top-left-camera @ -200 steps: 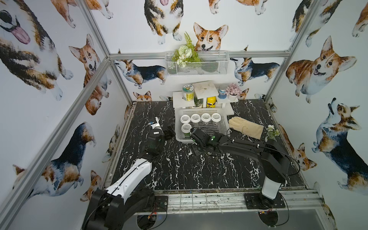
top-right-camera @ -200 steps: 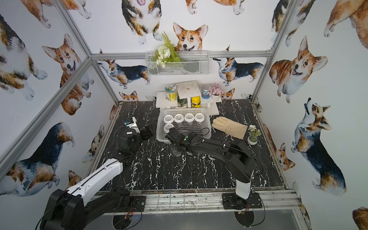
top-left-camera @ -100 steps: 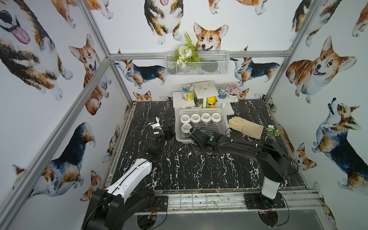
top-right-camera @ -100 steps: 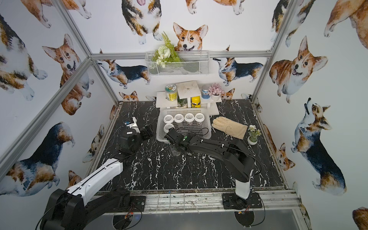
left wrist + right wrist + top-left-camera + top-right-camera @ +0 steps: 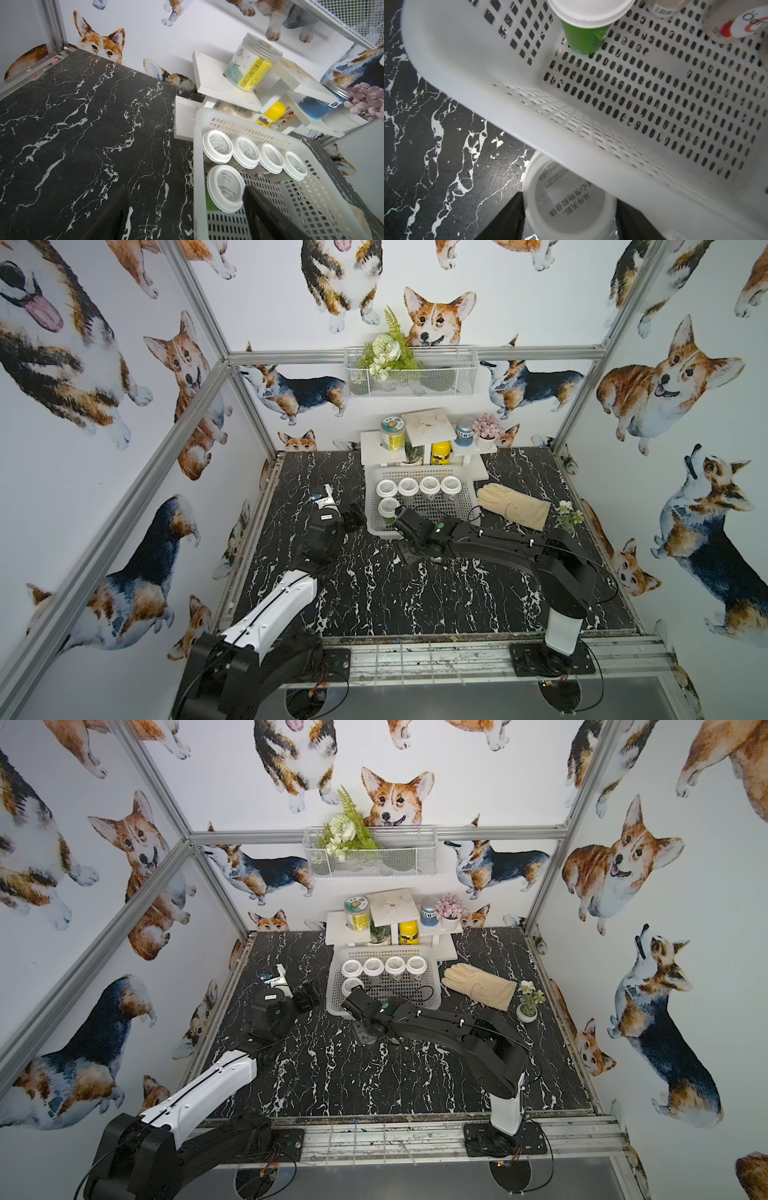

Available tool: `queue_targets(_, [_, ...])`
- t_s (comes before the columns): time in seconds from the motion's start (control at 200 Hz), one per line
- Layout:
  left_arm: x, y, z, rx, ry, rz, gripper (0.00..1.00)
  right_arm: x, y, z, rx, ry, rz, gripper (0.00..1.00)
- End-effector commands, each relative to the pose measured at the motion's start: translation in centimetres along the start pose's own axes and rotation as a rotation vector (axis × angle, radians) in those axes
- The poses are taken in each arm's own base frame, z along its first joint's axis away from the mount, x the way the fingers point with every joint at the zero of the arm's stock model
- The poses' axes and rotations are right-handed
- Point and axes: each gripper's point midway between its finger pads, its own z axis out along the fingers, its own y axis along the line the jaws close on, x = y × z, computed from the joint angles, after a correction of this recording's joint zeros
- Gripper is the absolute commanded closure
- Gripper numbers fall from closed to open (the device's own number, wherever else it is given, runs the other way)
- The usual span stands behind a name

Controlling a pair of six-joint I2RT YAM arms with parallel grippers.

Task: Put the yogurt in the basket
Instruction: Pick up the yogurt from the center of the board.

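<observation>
The white slotted basket stands at the back middle of the table. Several yogurt cups with white lids stand in it: a row along its far side and one nearer, at the left. My right gripper is just outside the basket's near wall, part open around another yogurt cup. The basket rim hides part of that cup's lid. My left gripper is open and hovers left of the basket, holding nothing.
A beige glove lies right of the basket, with a small flower pot beyond it. A white stepped shelf behind the basket carries a jar, a yellow bottle and a blue can. A wire basket hangs on the back wall.
My right wrist has edged slightly toward the basket's near left corner. The left arm and the cups in the basket have not moved.
</observation>
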Motion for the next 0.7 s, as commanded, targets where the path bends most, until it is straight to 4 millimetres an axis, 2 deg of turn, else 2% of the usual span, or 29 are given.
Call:
queue_targets(0.0, [-0.9,-0.4,0.0,0.016,-0.028,-0.006,0.1,0.8,0.1,0.1,0.001,0.034,-0.013,0.33])
queue_targets(0.165, [-0.9,-0.4,0.1,0.015,-0.028,-0.004,0.1,0.7,0.7,-0.9,-0.022,0.035,-0.02,0.34])
queue_targets(0.38, [-0.8,-0.4,0.1,0.016,-0.027,-0.006,0.1,0.6,1.7,-3.5,-0.066,0.026,-0.021,0.34])
queue_targets(0.691, [-1.2,-0.1,-0.5,0.007,-0.052,-0.012,0.1,1.0,1.6,-6.7,-0.074,0.024,-0.021,0.34])
